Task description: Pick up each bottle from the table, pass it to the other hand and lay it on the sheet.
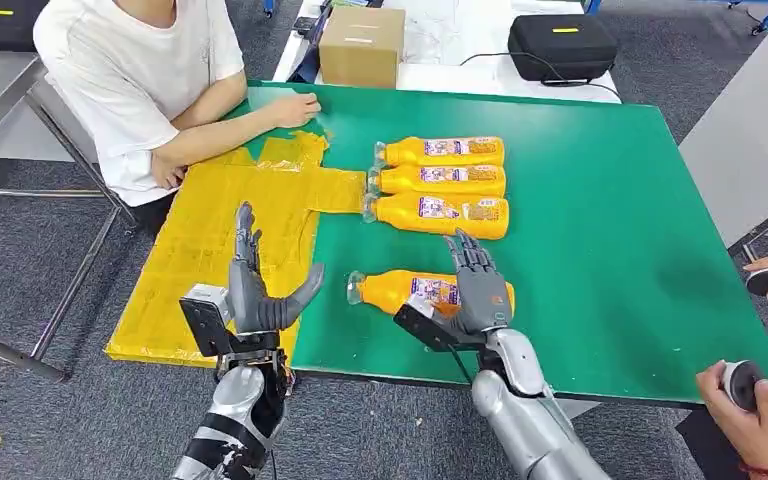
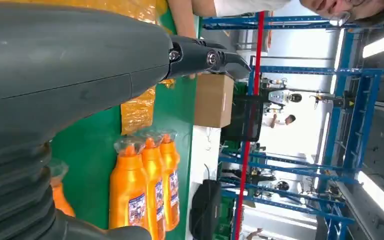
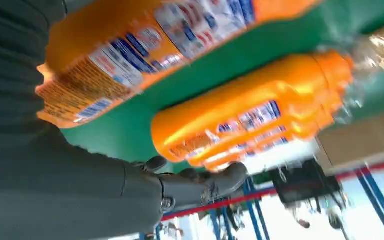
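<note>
Four orange bottles lie on the green table; the nearest bottle rests on its side under my right hand, which hovers open over its base end, not gripping it. Beyond my fingertips three bottles lie side by side. My left hand hovers with fingers spread, holding nothing, over the yellow sheet.

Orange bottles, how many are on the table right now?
4. Three lie side by side mid-table: far bottle, middle bottle, near bottle. The fourth bottle lies nearer, under the right hand.
</note>
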